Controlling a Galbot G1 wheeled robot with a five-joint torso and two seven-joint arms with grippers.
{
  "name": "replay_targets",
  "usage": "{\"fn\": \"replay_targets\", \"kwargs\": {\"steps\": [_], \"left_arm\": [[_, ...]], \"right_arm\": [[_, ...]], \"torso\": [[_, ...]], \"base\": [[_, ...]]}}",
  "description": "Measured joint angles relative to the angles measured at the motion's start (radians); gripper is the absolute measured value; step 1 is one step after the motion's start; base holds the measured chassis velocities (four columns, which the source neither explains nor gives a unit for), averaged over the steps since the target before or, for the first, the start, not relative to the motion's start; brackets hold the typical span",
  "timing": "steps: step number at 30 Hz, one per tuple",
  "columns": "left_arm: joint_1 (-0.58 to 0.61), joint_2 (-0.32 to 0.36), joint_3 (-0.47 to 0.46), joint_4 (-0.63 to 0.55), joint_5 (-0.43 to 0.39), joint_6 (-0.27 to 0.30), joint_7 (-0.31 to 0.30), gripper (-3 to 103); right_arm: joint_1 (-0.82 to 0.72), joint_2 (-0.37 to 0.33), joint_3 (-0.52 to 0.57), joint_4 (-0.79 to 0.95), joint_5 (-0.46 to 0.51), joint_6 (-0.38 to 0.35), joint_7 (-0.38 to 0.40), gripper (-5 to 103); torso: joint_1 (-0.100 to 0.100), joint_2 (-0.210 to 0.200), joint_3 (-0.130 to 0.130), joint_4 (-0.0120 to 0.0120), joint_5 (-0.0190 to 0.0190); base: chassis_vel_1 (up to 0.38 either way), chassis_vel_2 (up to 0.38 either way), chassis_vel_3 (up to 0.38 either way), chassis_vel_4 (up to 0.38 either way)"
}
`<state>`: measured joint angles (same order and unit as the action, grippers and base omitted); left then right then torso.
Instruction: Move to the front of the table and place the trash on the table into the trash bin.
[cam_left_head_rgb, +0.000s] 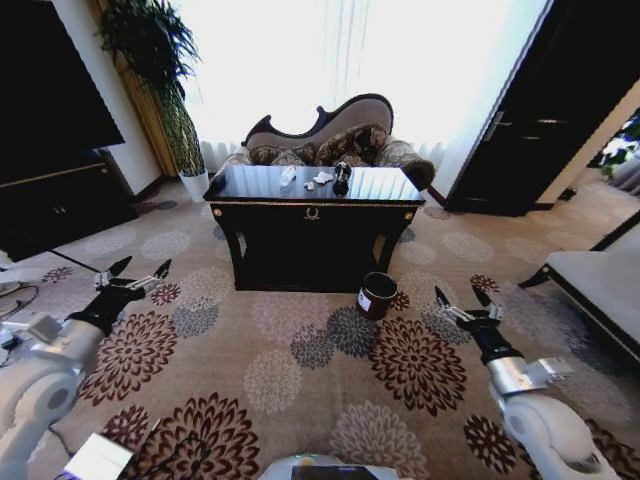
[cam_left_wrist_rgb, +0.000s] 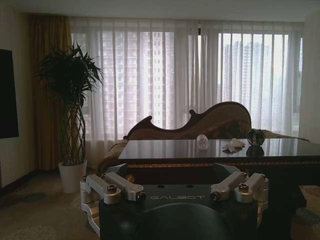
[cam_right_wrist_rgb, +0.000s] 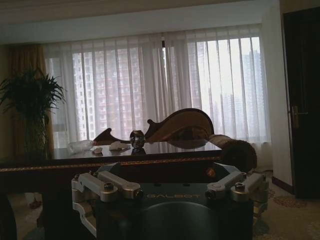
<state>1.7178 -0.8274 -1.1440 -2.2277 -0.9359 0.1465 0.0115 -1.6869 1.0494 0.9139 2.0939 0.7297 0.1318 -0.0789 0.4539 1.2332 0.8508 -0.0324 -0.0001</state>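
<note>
The glossy black table (cam_left_head_rgb: 250, 192) stands ahead, some way off across the carpet. On its top lies the trash: a crumpled white tissue (cam_left_head_rgb: 288, 175), a small paper scrap (cam_left_head_rgb: 322, 179) and a dark shiny round object. The dark trash bin (cam_left_head_rgb: 377, 295) sits on the floor by the table's front right leg. My left gripper (cam_left_head_rgb: 140, 271) is held at the left, open and empty. My right gripper (cam_left_head_rgb: 462, 298) hovers open right of the bin. The left wrist view shows the tissue (cam_left_wrist_rgb: 202, 142), scrap (cam_left_wrist_rgb: 234, 146) and round object beyond the open fingers (cam_left_wrist_rgb: 107, 189). The right wrist view shows the round object.
A curved brown sofa (cam_left_head_rgb: 330, 135) stands behind the table, before bright curtained windows. A potted plant (cam_left_head_rgb: 170, 90) and a dark TV cabinet (cam_left_head_rgb: 55, 205) are at the left. A dark door (cam_left_head_rgb: 530, 120) and a bench (cam_left_head_rgb: 600, 285) are at the right. Patterned carpet (cam_left_head_rgb: 300, 370) lies open between me and the table.
</note>
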Motion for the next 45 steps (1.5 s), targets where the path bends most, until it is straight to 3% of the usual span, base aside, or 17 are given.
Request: {"fn": "replay_targets", "kwargs": {"steps": [5,11,21,29,45], "left_arm": [[0.011,-0.003,-0.003,0.025,0.003,-0.01,0.0,94],[-0.02,0.003,0.015,0.043,0.004,-0.011,0.001,98],[-0.031,0.001,0.026,0.043,0.007,-0.007,-0.008,98],[-0.028,-0.036,0.026,0.036,0.011,-0.005,-0.013,98],[-0.026,-0.043,0.036,0.032,0.026,-0.004,-0.013,98]], "right_arm": [[-0.003,0.021,-0.012,0.018,-0.013,0.003,-0.011,100],[-0.011,0.032,-0.021,0.038,-0.011,0.006,-0.02,100],[0.031,0.027,-0.057,0.045,-0.025,-0.018,0.014,100],[0.023,0.04,-0.065,0.055,-0.065,-0.003,0.002,100],[0.023,0.062,-0.078,0.055,-0.069,0.015,-0.019,100]], "torso": [[0.0,0.0,0.0,0.0,-0.0001],[0.0,0.0,0.0,-0.0003,-0.0003],[0.0,0.0,0.0,-0.0001,-0.0001],[0.0,0.0,0.0,0.0,-0.0002],[0.0,0.0,0.0,0.0,-0.0001]], "base": [[0.0,0.0,0.0,0.0],[0.0,0.0,0.0,0.0],[0.0,0.0,0.0,0.0],[0.0,0.0,0.0,0.0],[-0.008,0.007,0.007,-0.01]]}}
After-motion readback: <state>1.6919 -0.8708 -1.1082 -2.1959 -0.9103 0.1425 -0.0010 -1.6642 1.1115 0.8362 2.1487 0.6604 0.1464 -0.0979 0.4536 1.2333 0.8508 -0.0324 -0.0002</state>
